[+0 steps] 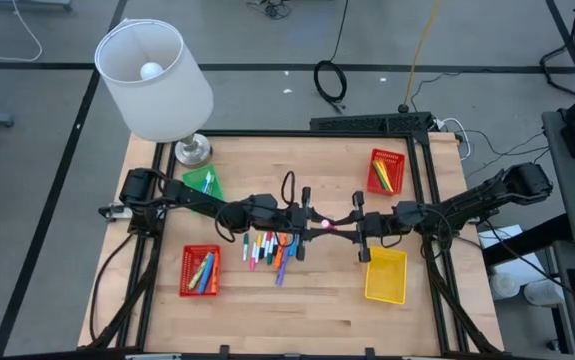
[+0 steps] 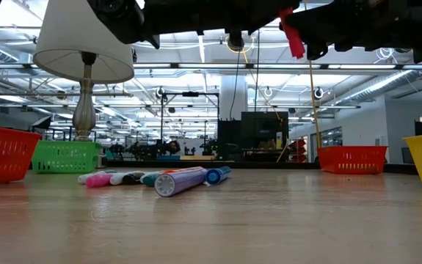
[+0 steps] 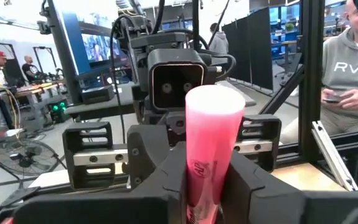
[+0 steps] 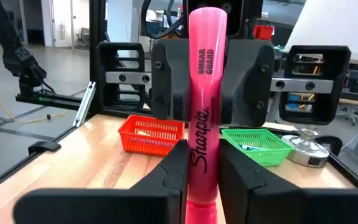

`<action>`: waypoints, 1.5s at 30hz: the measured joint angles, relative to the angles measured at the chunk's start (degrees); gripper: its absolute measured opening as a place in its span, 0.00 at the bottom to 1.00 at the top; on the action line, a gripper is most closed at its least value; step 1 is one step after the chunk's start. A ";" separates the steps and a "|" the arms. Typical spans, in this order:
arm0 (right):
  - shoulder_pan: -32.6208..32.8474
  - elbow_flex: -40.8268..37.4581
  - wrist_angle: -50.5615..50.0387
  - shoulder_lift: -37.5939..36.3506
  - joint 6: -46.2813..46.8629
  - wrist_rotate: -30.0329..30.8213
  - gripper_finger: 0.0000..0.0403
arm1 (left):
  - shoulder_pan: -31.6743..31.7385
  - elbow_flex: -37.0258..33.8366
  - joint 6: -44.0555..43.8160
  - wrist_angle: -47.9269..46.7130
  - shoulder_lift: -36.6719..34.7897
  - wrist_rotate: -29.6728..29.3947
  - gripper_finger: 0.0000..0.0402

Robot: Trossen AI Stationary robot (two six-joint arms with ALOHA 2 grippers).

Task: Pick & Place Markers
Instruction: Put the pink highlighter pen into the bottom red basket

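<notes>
Mid-frame above the wooden tabletop [image 1: 307, 305], left hand [image 1: 312, 217] and right hand [image 1: 352, 222] both clench one pink marker [image 4: 202, 112]. Loose markers [image 1: 270, 250] lie below; a lamp [image 1: 155, 80] stands upper left.

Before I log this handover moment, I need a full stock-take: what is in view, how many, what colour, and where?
pink marker: one, pink, held in mid-air between both grippers above the table's middle
loose markers: a pile, mixed colours, count unclear, on the table under the left arm
baskets: four; red front left with markers, green back left, red back right with markers, yellow front right
lamp: one, white shade, back-left corner
table: one, wood
people: several, one in a grey hoodie, beyond the table
left gripper: shut on one end of the pink marker
right gripper: shut on its other end
</notes>
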 joint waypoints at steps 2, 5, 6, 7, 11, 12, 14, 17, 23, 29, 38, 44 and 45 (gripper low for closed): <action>-0.01 0.00 -0.54 -0.01 1.57 0.05 0.12 | 0.22 0.00 -0.23 -0.73 -0.16 -0.27 0.14; -0.07 0.21 -1.86 0.10 2.23 0.29 0.16 | -0.27 0.02 -0.81 -6.58 -2.69 -3.10 0.14; -0.09 0.31 -2.10 0.07 2.17 0.43 0.18 | -0.70 0.04 -1.04 -9.26 -4.23 -4.81 0.14; -0.07 0.11 -2.55 -0.15 2.19 0.46 0.21 | -1.33 -0.09 -1.28 -13.78 -6.50 -6.82 0.14; -0.02 -0.02 -5.78 -1.02 4.46 0.31 0.37 | -5.45 0.09 -4.27 -31.26 -16.55 -15.98 0.14; -0.05 -0.01 -6.38 -1.66 5.15 0.34 0.40 | -6.95 0.09 -5.17 -36.48 -19.24 -18.76 0.14; -0.14 0.00 -7.22 -2.77 5.45 0.37 0.47 | -10.02 -0.13 -9.05 -45.02 -23.90 -24.60 0.14; -1.36 0.24 -9.31 -5.72 4.19 0.50 0.54 | -14.45 0.00 -21.72 -56.97 -31.29 -32.03 0.14; -4.29 5.59 -28.69 -14.68 6.96 7.85 0.57 | -22.03 0.04 -61.12 -85.82 -40.90 -39.23 0.14; -4.63 7.17 -41.97 -19.67 13.51 10.80 0.53 | -29.51 -0.29 -95.80 -108.26 -40.33 -34.04 0.14; -4.58 7.17 -43.01 -20.29 15.62 10.77 0.50 | -33.83 -4.90 -122.99 -110.69 -30.26 -18.86 0.14; -4.57 7.17 -41.71 -20.26 15.94 10.72 0.50 | -33.67 -6.76 -128.84 -111.65 -25.25 -10.18 0.14; -4.57 7.17 -41.81 -20.23 16.13 10.65 0.50 | -33.67 -6.80 -129.71 -112.11 -24.74 -8.40 0.14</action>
